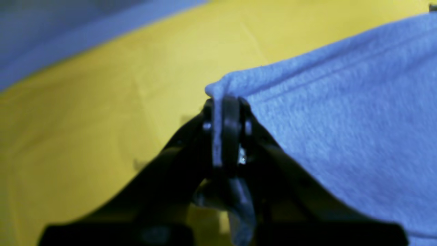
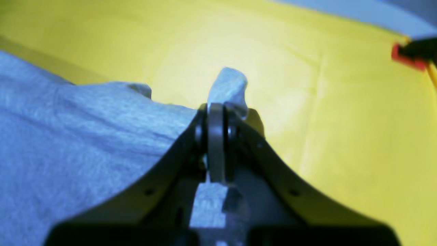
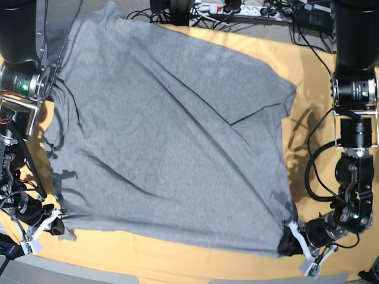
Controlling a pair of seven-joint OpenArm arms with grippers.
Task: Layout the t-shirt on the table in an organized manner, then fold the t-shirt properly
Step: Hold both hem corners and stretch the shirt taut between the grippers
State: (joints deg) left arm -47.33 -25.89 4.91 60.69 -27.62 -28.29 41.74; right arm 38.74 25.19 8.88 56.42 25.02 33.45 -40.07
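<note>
The grey t-shirt [image 3: 172, 136] is spread wide over the yellow table [image 3: 311, 71], its plain side up, with long diagonal creases. In the base view my left gripper [image 3: 289, 241] pinches the shirt's near right corner, and my right gripper [image 3: 59, 223] pinches the near left corner. The left wrist view shows the left gripper [image 1: 226, 106] shut on a bunched corner of the t-shirt [image 1: 341, 119], above the table [image 1: 102, 119]. In the right wrist view the right gripper [image 2: 218, 111] is shut on a tuft of the t-shirt [image 2: 68, 143], over the table [image 2: 341, 119].
A power strip [image 3: 237, 8] and tangled cables lie beyond the table's far edge. Both arm bases stand at the far corners, the left-hand one [image 3: 21, 35] touching the shirt's far end. A red and black object [image 2: 408, 56] sits near the table's edge.
</note>
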